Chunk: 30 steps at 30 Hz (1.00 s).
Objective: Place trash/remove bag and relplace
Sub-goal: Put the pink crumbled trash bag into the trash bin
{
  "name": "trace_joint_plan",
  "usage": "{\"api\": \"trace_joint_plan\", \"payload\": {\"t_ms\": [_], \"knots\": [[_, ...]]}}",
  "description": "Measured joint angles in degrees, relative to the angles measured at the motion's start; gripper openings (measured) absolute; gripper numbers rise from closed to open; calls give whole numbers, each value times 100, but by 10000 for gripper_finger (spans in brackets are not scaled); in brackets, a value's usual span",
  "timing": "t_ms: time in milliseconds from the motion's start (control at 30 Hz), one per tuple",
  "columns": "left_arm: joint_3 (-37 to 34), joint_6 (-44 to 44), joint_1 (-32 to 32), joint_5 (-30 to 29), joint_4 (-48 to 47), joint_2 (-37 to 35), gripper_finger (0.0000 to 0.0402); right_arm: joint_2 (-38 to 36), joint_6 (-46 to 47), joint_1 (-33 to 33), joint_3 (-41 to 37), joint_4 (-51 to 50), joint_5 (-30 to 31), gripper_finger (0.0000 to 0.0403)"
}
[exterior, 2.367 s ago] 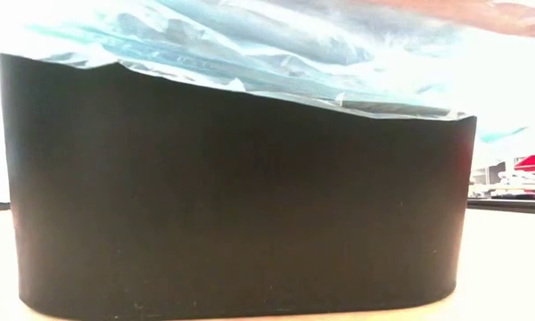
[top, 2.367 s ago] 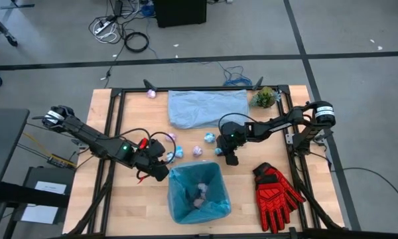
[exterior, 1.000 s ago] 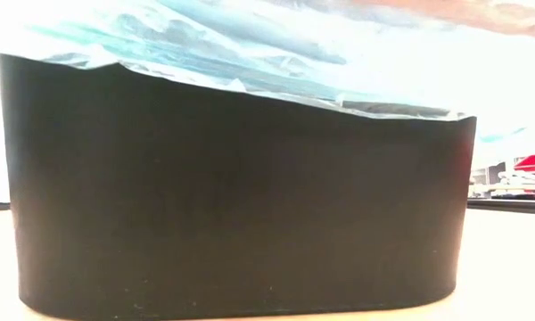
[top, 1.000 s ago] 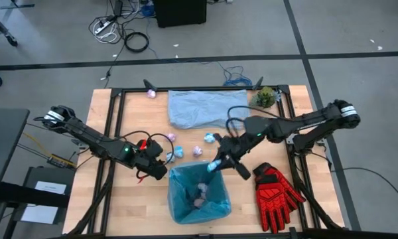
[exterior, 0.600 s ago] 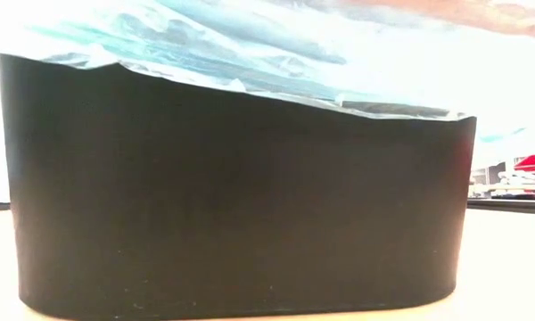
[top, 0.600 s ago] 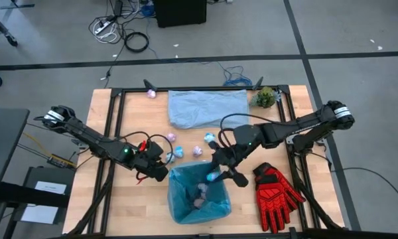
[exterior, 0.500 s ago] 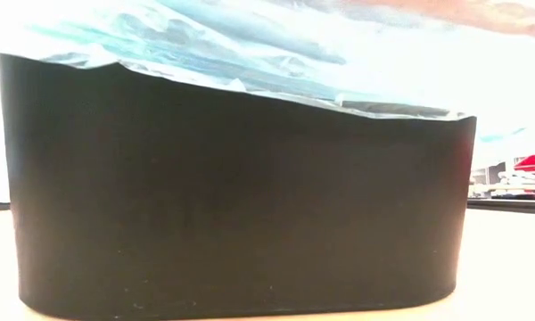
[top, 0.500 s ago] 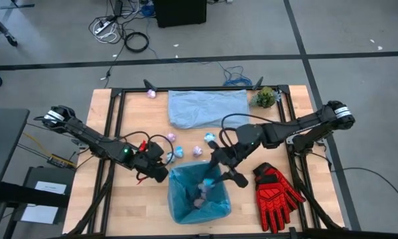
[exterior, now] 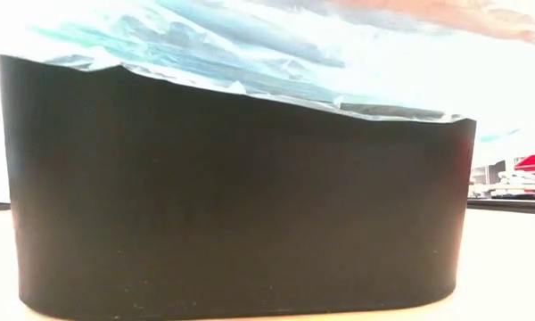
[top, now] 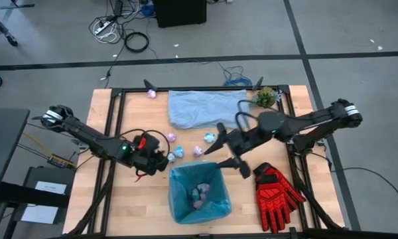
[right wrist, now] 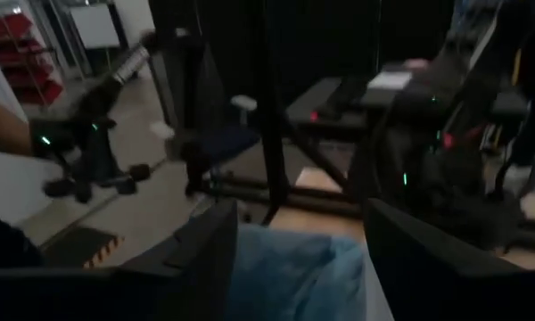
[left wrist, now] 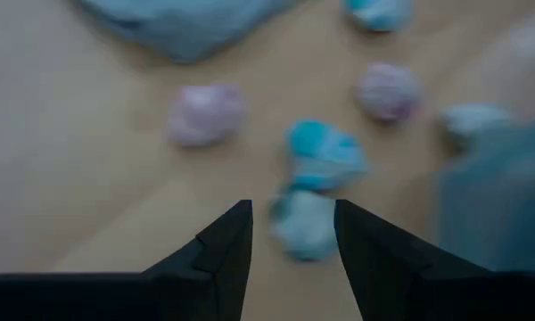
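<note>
A black bin (exterior: 241, 196) stands near the table's front edge, lined with the cyan bag (top: 186, 199). Several trash wads (top: 198, 194) lie inside it. More wads lie on the table beyond the bin: light blue (top: 180, 152), pink (top: 199, 151) and pale (top: 210, 137). My left gripper (top: 164, 159) is open, left of the bin. In its wrist view a white-and-blue wad (left wrist: 305, 223) lies just ahead of its gripper (left wrist: 292, 214). My right gripper (top: 227, 159) hangs open and empty over the bin's far right corner, the bag (right wrist: 294, 267) showing below its fingers.
A paler grey-blue bag (top: 207, 107) lies flat at the table's far side, with a pink wad (top: 151, 93) to its left and a small green plant (top: 265, 97) to its right. A red glove lies to the right of the bin.
My right gripper carried a light blue wad over the bin's far rim and opened; the wad fell into the bag. The gripper then drew back up. My left gripper has crept toward the wads beyond the bin.
</note>
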Motion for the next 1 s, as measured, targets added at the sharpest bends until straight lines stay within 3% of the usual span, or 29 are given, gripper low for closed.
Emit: {"api": "trace_joint_plan", "payload": {"t_ms": [200, 400, 600, 800, 1000], "knots": [[77, -141, 628, -559, -1109, -302, 170, -691, 52, -28, 4, -738, 424, 219], [77, 705, 1820, -755, -837, -749, 170, -1297, -403, -298, 4, -1822, 682, 219], [-141, 2238, 3254, -99, 625, -1083, 171, -1604, -603, -949, 4, -2447, 214, 219], [-260, 2824, 4787, 403, 1178, -909, 171, -1558, -560, -1559, -2, -2677, -369, 219], [-257, 3444, 6107, 1315, 2265, -380, 179, -1415, -436, -2135, -2, -2647, -758, 219]]}}
